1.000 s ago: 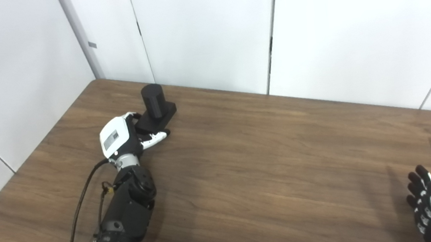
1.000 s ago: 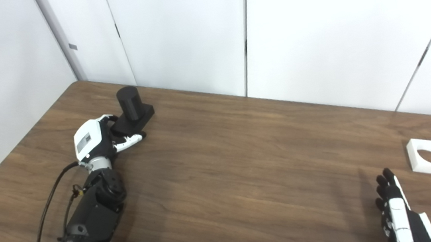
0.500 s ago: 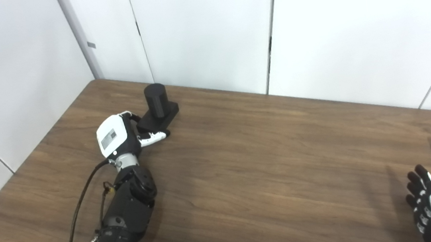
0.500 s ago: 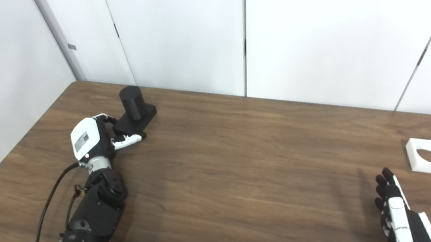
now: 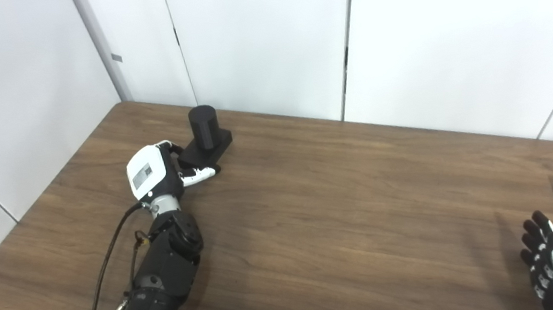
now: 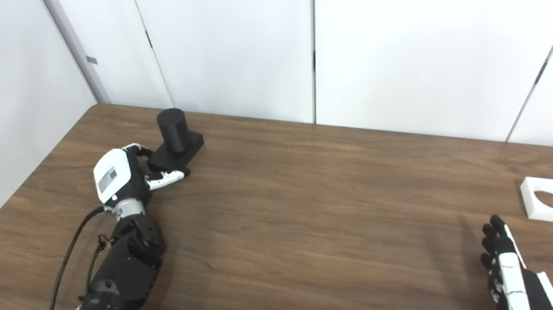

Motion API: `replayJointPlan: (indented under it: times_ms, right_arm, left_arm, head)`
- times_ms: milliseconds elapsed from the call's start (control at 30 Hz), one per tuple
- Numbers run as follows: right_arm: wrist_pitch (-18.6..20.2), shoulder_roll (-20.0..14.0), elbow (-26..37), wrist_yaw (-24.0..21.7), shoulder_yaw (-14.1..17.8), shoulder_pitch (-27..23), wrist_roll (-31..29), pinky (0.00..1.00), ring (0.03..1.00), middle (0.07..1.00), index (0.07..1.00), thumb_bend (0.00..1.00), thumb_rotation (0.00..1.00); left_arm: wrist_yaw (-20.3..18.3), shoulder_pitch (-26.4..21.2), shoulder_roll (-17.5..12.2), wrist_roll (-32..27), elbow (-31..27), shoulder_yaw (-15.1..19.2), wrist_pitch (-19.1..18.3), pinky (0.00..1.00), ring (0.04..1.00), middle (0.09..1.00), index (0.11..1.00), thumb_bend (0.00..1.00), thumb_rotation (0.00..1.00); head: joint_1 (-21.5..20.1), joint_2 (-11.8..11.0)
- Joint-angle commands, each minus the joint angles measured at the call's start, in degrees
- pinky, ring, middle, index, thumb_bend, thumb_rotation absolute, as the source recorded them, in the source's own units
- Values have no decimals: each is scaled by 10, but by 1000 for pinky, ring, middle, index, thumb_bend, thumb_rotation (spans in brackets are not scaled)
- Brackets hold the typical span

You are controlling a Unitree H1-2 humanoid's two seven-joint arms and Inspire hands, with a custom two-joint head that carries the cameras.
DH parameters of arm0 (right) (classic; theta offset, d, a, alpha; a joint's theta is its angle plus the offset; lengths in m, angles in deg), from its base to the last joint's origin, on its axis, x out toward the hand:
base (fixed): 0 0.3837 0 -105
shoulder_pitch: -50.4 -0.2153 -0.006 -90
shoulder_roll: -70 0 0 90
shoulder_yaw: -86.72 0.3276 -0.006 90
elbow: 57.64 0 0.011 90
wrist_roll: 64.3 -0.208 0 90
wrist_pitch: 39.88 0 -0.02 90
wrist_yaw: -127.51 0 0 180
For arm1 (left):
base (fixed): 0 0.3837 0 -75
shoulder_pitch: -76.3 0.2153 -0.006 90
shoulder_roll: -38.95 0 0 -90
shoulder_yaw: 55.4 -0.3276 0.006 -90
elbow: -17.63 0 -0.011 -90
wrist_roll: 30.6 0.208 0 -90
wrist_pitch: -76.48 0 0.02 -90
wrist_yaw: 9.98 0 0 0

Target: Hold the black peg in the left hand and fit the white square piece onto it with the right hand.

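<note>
Far back on the wooden counter (image 5: 313, 212), near its rear left corner, stands the black peg (image 5: 203, 127), an upright cylinder on a square black base that lies flat on the wood. The left robot hand (image 5: 155, 172) reaches it from the near side, thumb stretched along the base's near edge and fingers curled at its far left side, so the hand looks clamped on the base, though the contact itself is partly hidden by the white back of the hand. A black cable runs along that forearm (image 6: 115, 280) toward the near edge.

Well apart from the peg, at the counter's right end, lies the white square piece (image 6: 551, 200), flat, with a round hole through its middle. The right robot hand (image 6: 506, 264) hovers just on the near side of the piece without touching it, fingers straight and slightly spread, holding nothing. White wall panels (image 5: 264, 38) rise behind the counter.
</note>
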Motion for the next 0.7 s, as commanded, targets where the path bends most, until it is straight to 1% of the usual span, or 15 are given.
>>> replayJointPlan:
  times_ms: [0, 100, 167, 333, 400, 433, 467, 500, 567, 667]
  right_arm:
    - [-10, -11, 14, 2, -10, 87, 4, 1000, 1000, 986, 1000, 559, 1000]
    - [-7, -8, 15, 4, -12, 86, 8, 1000, 1000, 980, 1000, 548, 1000]
    - [-3, -7, 17, 7, -13, 85, 12, 1000, 1000, 975, 1000, 552, 1000]
    - [0, -5, 21, 9, -20, 85, 19, 1000, 1000, 975, 1000, 549, 1000]
    - [1, -5, 22, 12, -23, 85, 26, 1000, 1000, 976, 1000, 548, 1000]
    - [1, -4, 23, 13, -24, 85, 29, 1000, 1000, 974, 1000, 547, 1000]
    - [3, -2, 25, 15, -25, 85, 31, 1000, 1000, 973, 1000, 549, 1000]
    - [6, -1, 27, 17, -26, 85, 34, 1000, 1000, 971, 1000, 553, 1000]
    - [13, 2, 30, 19, -28, 85, 39, 1000, 1000, 969, 1000, 560, 1000]
    - [17, 3, 31, 22, -31, 84, 40, 1000, 1000, 970, 1000, 552, 1000]
  left_arm:
    - [10, -14, -18, 3, -39, -1, 16, 815, 798, 724, 480, 523, 48]
    - [-5, 4, -18, 1, -74, -4, 23, 819, 796, 723, 481, 522, 48]
    - [-19, 20, -18, 2, -104, -9, 23, 788, 793, 723, 481, 522, 51]
    - [-54, 59, -16, 10, -175, -20, 15, 780, 802, 727, 482, 520, 53]
    - [-80, 80, -12, 4, -217, -22, 9, 782, 810, 734, 483, 519, 53]
    - [-89, 87, -10, 2, -231, -22, 8, 797, 814, 740, 483, 519, 53]
    - [-101, 99, -11, -3, -249, -25, 21, 832, 817, 744, 483, 519, 52]
    - [-111, 110, -13, -4, -265, -30, 33, 901, 822, 749, 483, 519, 51]
    - [-128, 127, -15, -2, -292, -38, 45, 980, 826, 759, 483, 520, 51]
    - [-149, 158, -14, 1, -339, -48, 65, 998, 836, 772, 483, 520, 50]
  head:
    - [-2, 3]
    - [-5, 4]
    - [-6, 6]
    - [-9, 8]
    - [-9, 8]
    - [-9, 8]
    - [-8, 9]
    - [-9, 9]
    - [-10, 9]
    - [-12, 10]
